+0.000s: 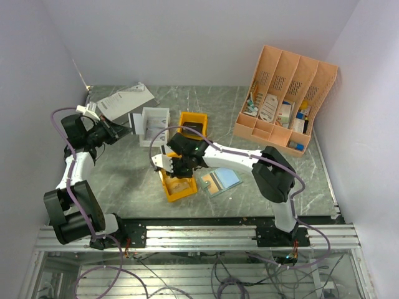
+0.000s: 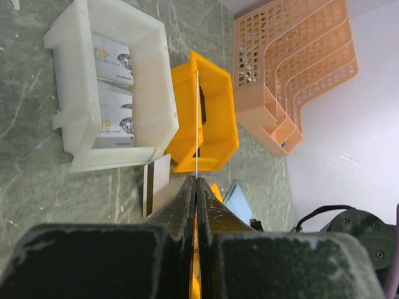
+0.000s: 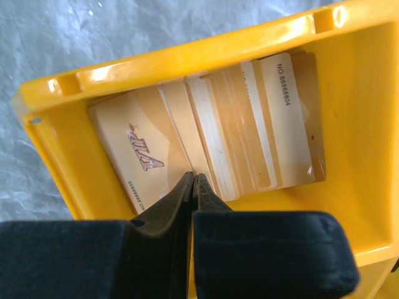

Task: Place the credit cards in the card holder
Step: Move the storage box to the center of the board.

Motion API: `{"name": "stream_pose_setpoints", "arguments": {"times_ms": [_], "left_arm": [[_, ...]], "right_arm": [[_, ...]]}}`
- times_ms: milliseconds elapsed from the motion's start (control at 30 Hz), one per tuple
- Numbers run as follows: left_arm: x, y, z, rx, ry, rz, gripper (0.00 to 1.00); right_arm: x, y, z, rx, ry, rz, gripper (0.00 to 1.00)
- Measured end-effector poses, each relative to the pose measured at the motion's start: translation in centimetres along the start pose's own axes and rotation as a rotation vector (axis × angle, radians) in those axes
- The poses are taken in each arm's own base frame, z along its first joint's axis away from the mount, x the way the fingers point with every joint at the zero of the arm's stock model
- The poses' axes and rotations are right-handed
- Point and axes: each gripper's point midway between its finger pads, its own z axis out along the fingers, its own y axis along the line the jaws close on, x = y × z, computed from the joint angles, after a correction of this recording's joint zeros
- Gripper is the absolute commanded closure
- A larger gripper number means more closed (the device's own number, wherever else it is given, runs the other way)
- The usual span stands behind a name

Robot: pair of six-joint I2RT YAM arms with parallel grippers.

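The card holder [image 1: 219, 180] lies open on the table, its light blue inside [image 2: 238, 200] facing up. Just left of it stands a yellow bin [image 1: 181, 190] holding several fanned gold credit cards [image 3: 249, 124]. My right gripper [image 1: 177, 174] reaches down into that bin [image 3: 187, 56]. The right gripper [image 3: 194, 177] is shut, its tips resting on the cards, and no card shows between them. At the far left my left gripper [image 1: 118, 132] is shut on a thin card [image 2: 197, 124] seen edge-on, which sticks out past the left gripper [image 2: 197, 180].
A white bin [image 2: 159, 75] with silver cards stands at the back left [image 1: 153, 124]. Beside it is a second yellow bin [image 2: 218, 112]. A loose striped card [image 2: 156, 184] lies on the table. A peach desk organiser [image 1: 287, 99] fills the back right. Papers [image 1: 124, 99] lie at the back left.
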Motion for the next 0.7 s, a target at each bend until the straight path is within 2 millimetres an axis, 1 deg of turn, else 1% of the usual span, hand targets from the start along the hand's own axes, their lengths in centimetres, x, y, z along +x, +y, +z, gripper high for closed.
{"name": "stream_pose_setpoints", "arguments": {"times_ms": [100,267,333,367,400,567,633,700], "left_arm": [[0.0,0.0,0.0,0.001,0.0,-0.002,0.93],[0.3,0.0,0.0,0.012,0.002,-0.012,0.93],[0.4,-0.1,0.1,0.02,0.002,-0.015,0.93],[0.5,-0.3,0.1,0.027,0.004,-0.016,0.93],[0.6,-0.6,0.3,0.036,0.008,-0.015,0.93],[1.6,-2.1,0.9,0.084,0.031,-0.005,0.93],[2.2,-3.0,1.1,0.109,0.038,-0.005,0.93],[3.0,-4.1,1.2,0.139,0.046,-0.003,0.93]], "right_arm": [[0.9,-0.6,-0.5,0.011,0.013,0.022,1.0],[2.1,-2.9,-2.3,0.059,0.007,0.074,1.0],[2.5,-3.9,-3.4,0.074,-0.008,0.097,0.97],[2.3,-3.9,-3.9,0.069,-0.026,0.1,0.96],[2.7,-4.4,-4.3,0.075,-0.029,0.113,0.95],[2.0,-4.6,-7.3,0.014,-0.145,0.142,0.88],[1.6,-4.7,-8.9,-0.007,-0.208,0.157,0.83],[1.4,-5.3,-10.9,-0.01,-0.276,0.178,0.77]]}}
